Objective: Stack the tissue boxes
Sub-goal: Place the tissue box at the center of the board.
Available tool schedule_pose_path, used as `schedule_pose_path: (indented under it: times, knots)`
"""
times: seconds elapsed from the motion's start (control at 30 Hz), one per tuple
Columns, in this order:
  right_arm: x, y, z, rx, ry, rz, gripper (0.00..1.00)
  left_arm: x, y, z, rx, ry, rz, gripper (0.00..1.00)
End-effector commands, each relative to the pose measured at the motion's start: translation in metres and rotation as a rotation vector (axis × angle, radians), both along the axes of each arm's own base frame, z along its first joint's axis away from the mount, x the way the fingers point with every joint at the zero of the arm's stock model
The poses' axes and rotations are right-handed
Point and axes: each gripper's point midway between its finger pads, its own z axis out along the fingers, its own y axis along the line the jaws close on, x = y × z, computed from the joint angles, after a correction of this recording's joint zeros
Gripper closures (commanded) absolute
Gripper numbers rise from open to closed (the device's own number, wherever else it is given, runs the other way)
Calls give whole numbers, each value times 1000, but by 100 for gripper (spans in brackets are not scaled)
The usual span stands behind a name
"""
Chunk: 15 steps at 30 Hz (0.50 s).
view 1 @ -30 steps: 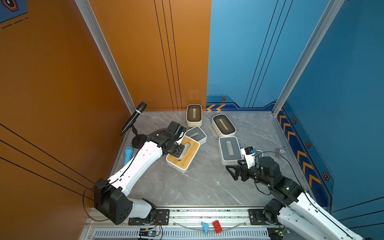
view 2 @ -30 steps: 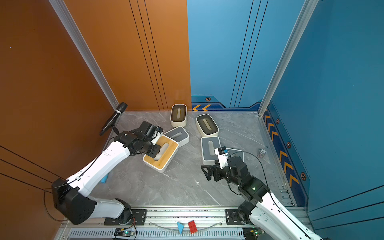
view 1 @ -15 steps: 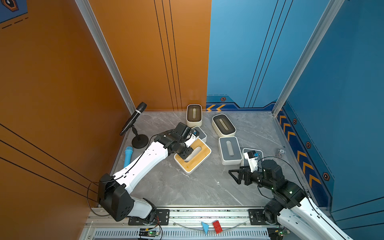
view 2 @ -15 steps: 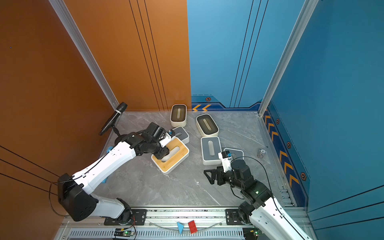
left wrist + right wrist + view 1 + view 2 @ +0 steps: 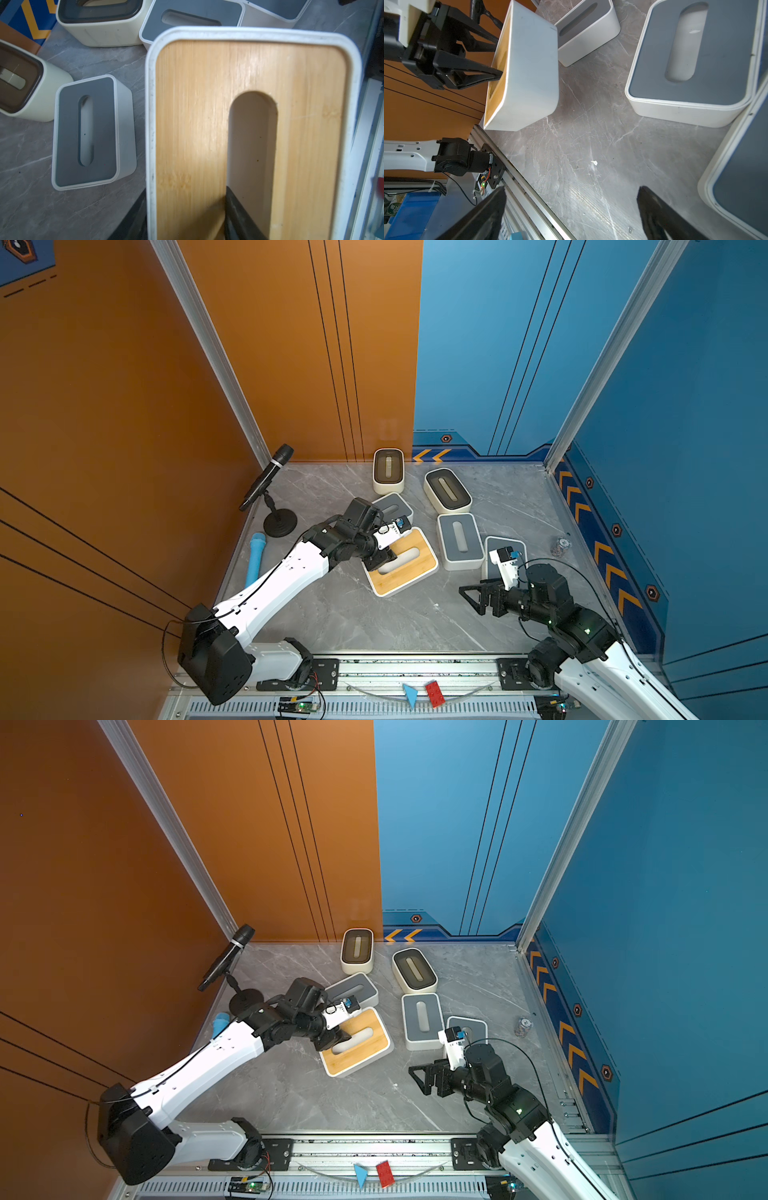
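Wood-lidded tissue box [image 5: 401,562] got carried closer to the grey-lidded box [image 5: 459,540], left claw [image 5: 380,559] clamped on its slot edge, while right claw [image 5: 478,599] hung wide open, empty, so stacking looked close.

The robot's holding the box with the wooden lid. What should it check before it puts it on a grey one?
1. Left fingers grip the wood-lidded box, one in its slot, one outside: ok.
2. That box lifted clear of the table: ok.
3. Middle grey-lidded box has a bare lid: ok.
4. Right fingers open, empty, apart from both boxes: ok.
5. Black microphone stands off by the wall: ok.
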Motion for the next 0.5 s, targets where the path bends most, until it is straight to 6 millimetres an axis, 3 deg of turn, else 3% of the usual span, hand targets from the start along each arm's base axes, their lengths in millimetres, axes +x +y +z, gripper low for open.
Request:
schedule_pose_path:
  times: [0.0, 0.47]
  knots:
    - [-9, -1, 0, 13, 37, 2, 0, -6, -15, 14, -55, -23, -95, 57]
    - [-33, 11, 7, 44, 43, 125, 0, -28, -31, -7, 17, 83, -240, 57]
